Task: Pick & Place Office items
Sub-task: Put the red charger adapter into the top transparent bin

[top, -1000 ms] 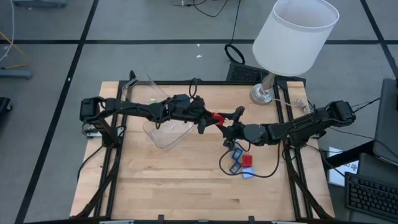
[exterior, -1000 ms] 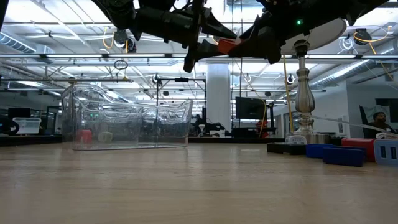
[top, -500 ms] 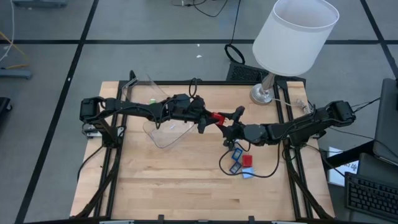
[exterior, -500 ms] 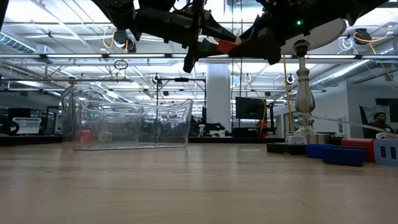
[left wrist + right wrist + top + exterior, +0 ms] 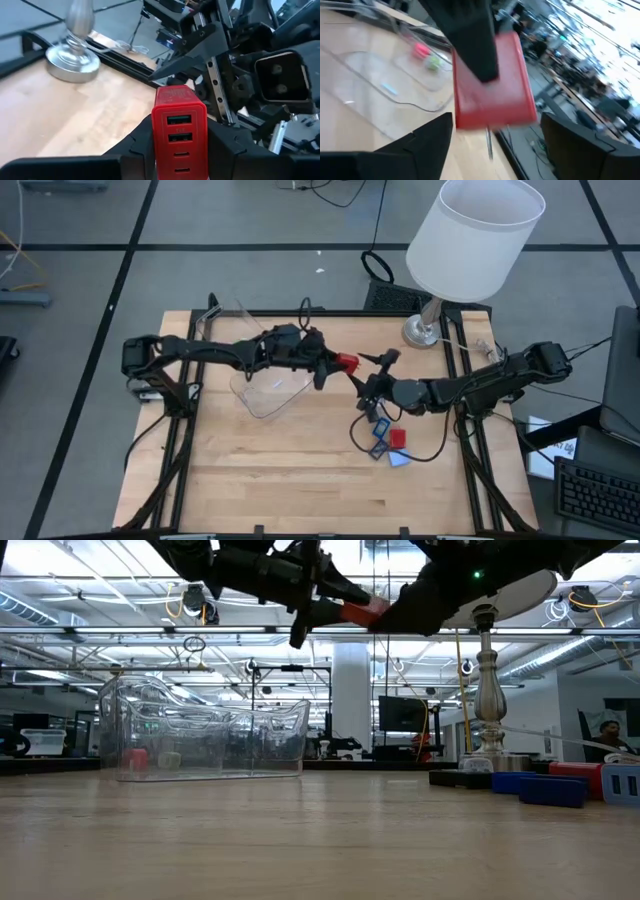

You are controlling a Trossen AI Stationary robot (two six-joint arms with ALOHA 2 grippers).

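Observation:
A red charger block (image 5: pixel 347 363) with several ports on one face (image 5: pixel 179 131) is held high over the middle of the table; it also shows in the low view (image 5: pixel 362 610). My left gripper (image 5: pixel 328 367) is shut on it. My right gripper (image 5: pixel 373 385) is open just to the block's right, its two fingers (image 5: pixel 427 142) apart on either side of the block's far end (image 5: pixel 492 82); I see no touch. Small blue and red pieces (image 5: pixel 390 444) lie on the table right of centre. My left gripper pinches the red block by two opposite sides (image 5: pixel 156 137) between its two fingers (image 5: pixel 132 150). The fingers lie level and point toward the table's right. The block sticks out past the fingertips, ported face toward the wrist camera, lifted clear of the table.
A clear plastic container (image 5: pixel 262 370) stands left of centre with pink (image 5: pixel 422 49) and green (image 5: pixel 434 62) bits in it. A white-shaded lamp (image 5: pixel 475 235) stands on its base (image 5: pixel 426 330) at the far right. A black cord (image 5: pixel 365 442) loops by the pieces.
My left gripper has drawn a little up and toward the table's far left with the red block, away from my right gripper, which has stayed nearly in place with its fingers apart.

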